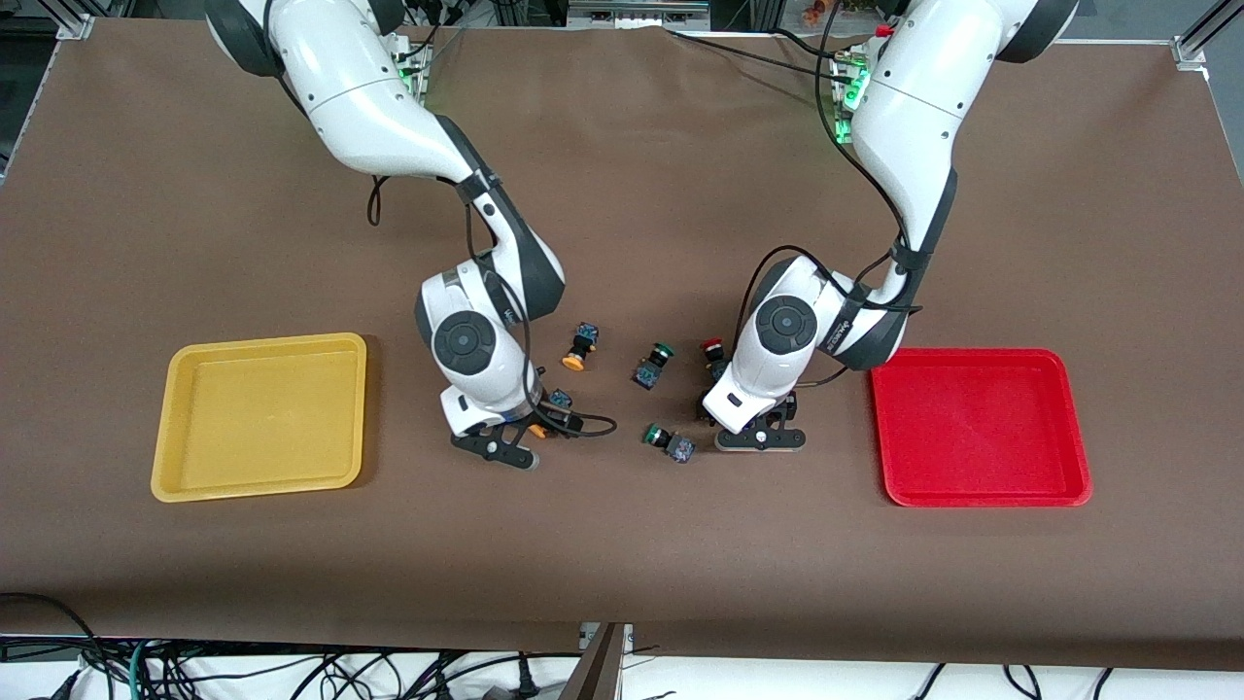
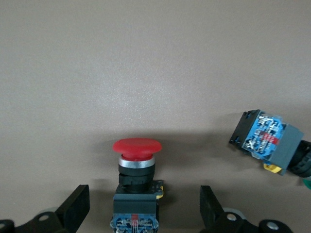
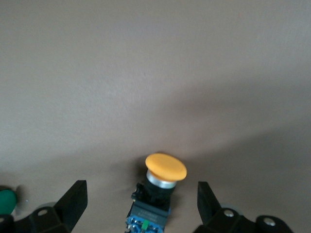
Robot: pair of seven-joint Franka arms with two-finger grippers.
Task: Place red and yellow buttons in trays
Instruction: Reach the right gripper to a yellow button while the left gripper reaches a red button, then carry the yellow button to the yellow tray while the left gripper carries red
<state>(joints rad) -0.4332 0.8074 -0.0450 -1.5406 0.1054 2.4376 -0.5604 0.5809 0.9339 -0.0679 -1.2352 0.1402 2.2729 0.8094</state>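
Your left gripper [image 1: 761,428] is low over the middle of the table, toward the red tray [image 1: 982,491], with its fingers [image 2: 75,206] standing apart. A red button [image 2: 136,167] lies on the table between them, its round red cap pointing away from the wrist, a silver collar beneath the cap and a black-grey body with a blue terminal block nearest the camera. Neither finger touches it. In the front view the gripper hides this button.

Your right gripper [image 1: 505,442] is low over the table beside the yellow tray [image 1: 258,484], fingers [image 3: 73,204] likewise apart. A yellow button [image 3: 163,187] lies between them, orange-yellow cap forward, silver collar, dark body; no contact is visible. In the front view only part of its cap and its blue terminal block show at the gripper's edge, so I cannot confirm its exact lie from there.

The second yellow button [image 1: 580,348] lies on its side near the table's centre, farther from the front camera than the right gripper. The second red button [image 1: 714,352] sits just beside the left arm's wrist, also farther from the camera. Two green buttons occupy the gap between your grippers: one [image 1: 653,365] farther from the camera, one [image 1: 671,440] nearer.

The yellow tray lies toward the right arm's end of the table, the red tray toward the left arm's end. Both are shallow with raised rims.
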